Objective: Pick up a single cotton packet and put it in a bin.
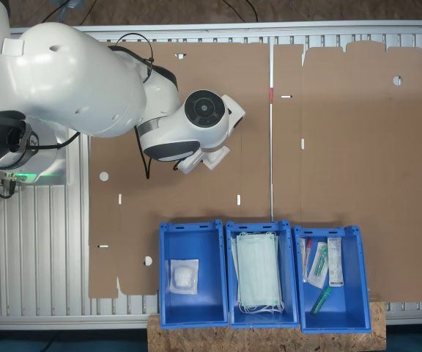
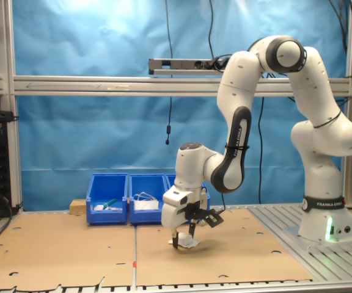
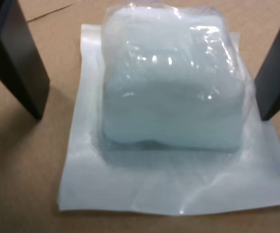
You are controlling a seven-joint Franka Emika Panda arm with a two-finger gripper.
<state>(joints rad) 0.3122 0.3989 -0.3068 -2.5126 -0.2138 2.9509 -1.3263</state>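
The cotton packet (image 3: pixel 171 97) lies flat on the cardboard-covered tabletop (image 2: pixel 72 250), a raised white pad sealed in clear film with a thin flat rim all round. We judge it very light and soft; the film looks slick and the rim limp, so the rim would likely fold or slide out of a pinch. The better hold, in our view, is across the padded middle, squeezing the two opposite sides of the pad.

In the wrist view the two dark fingers (image 3: pixel 18 63) stand apart, one on each side of the pad, their tips down near the rim and not pressing the pad. So the gripper (image 2: pixel 184 239) is spread wide, holding nothing, and straddles the packet, which shows in the second exterior view as a small white patch at the fingertips.

The three blue bins sit well apart from it along one tabletop edge. In the first exterior view, the bin (image 1: pixel 212 308) at the first exterior view's left holds one white packet already.
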